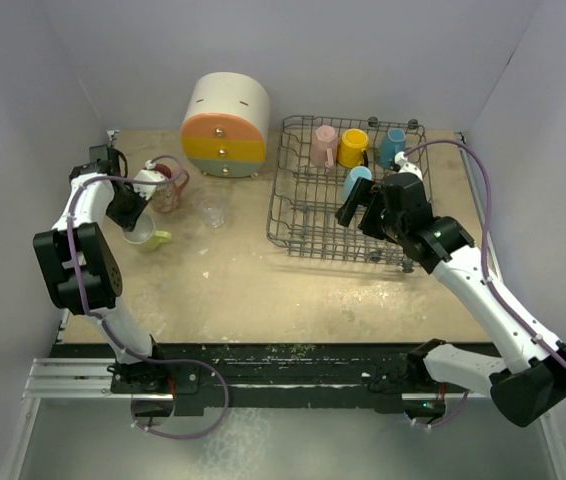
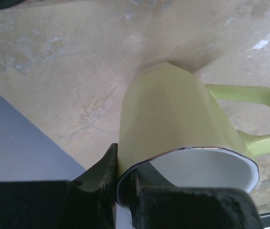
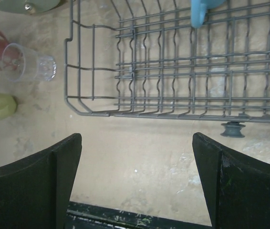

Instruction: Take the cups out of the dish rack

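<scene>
1. My left gripper [image 2: 125, 191] is pinched shut on the rim of the pale green mug [image 2: 173, 114], one finger inside the lip and one outside. A rim grip suits a mug whose body is too broad to span.
2. The mug hangs tilted at 9 o'clock on the table [image 1: 293, 290], base toward the surface and handle pointing to the right. I cannot tell whether the base touches. I judge this to be the set-down.
3. The clear tumbler [image 1: 213, 210] and the pink patterned mug [image 1: 168, 185] stand near it, in front of the cream cabinet [image 1: 225, 125]. The unloaded cups are thus grouped well apart from the dish rack [image 1: 276, 200].
4. My right gripper [image 1: 361, 212] hovers empty with its jaws spread wide over the near part of the rack, at 2 o'clock, probably ready for the next pick.
5. In the rack, a light blue cup [image 1: 356, 180] sits just beyond my right fingers. The pink cup [image 1: 324, 145], the yellow cup [image 1: 353, 148] and a second light blue cup [image 1: 392, 145] line the far edge at 12 to 1 o'clock.
6. Four cups remain, so the task looks about half done.
</scene>
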`<move>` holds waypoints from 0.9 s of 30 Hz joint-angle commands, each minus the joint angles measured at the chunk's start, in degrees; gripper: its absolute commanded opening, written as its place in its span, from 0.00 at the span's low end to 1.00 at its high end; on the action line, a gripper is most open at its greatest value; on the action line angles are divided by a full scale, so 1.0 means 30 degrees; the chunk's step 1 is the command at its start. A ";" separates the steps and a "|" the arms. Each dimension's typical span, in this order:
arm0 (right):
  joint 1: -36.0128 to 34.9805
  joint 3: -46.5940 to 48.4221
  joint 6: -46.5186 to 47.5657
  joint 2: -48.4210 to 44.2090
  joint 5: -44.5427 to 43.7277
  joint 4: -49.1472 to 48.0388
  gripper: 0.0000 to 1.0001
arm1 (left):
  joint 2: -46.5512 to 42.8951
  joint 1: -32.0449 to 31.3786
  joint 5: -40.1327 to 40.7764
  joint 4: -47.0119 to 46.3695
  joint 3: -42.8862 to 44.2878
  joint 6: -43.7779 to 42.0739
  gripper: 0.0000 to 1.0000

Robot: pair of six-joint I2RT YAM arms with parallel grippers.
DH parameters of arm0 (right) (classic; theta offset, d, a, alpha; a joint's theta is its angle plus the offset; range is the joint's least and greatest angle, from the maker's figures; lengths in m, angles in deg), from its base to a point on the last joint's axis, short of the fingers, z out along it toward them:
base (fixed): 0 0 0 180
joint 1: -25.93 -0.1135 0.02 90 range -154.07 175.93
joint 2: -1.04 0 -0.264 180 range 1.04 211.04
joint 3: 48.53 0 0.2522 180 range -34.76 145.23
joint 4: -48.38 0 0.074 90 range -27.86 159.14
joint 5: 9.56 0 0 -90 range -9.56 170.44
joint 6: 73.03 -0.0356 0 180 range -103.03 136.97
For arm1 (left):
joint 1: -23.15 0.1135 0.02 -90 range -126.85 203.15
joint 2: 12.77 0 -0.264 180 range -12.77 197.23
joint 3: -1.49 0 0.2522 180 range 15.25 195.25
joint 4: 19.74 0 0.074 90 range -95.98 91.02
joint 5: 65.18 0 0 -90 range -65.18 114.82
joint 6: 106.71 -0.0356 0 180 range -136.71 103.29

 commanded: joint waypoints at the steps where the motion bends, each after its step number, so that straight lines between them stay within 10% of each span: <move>1: 0.0645 0.0718 0.1307 0.0397 -0.1095 0.0270 0.99 | 0.0729 0.0496 0.0243 -0.1005 0.1129 0.0336 0.00; 6: 0.1390 0.1346 0.2120 0.1624 -0.1944 0.0324 1.00 | 0.0966 0.0513 0.0685 -0.1228 0.1527 0.0900 0.12; 7: 0.1544 0.1533 0.2304 0.1997 -0.2157 0.0287 1.00 | 0.0832 0.0498 0.0687 -0.1176 0.1543 0.0922 0.25; 9: 0.1781 0.2178 0.2801 0.2865 -0.2698 0.0318 1.00 | 0.0359 0.0506 0.0441 -0.1016 0.1560 0.0700 0.94; 10: 0.1878 0.2498 0.2997 0.3375 -0.2969 0.0315 1.00 | 0.0049 0.0506 0.0411 -0.1036 0.1581 0.0648 1.00; 21: 0.2116 0.5659 0.4662 0.9369 -0.5100 -0.0222 0.98 | -0.5310 0.0849 0.0043 -0.2667 0.2206 0.3285 0.99; 27: 0.2130 0.6988 0.4929 1.2269 -0.5314 -0.0600 0.88 | -0.7000 0.0867 -0.4351 -0.0330 0.2937 0.4011 0.99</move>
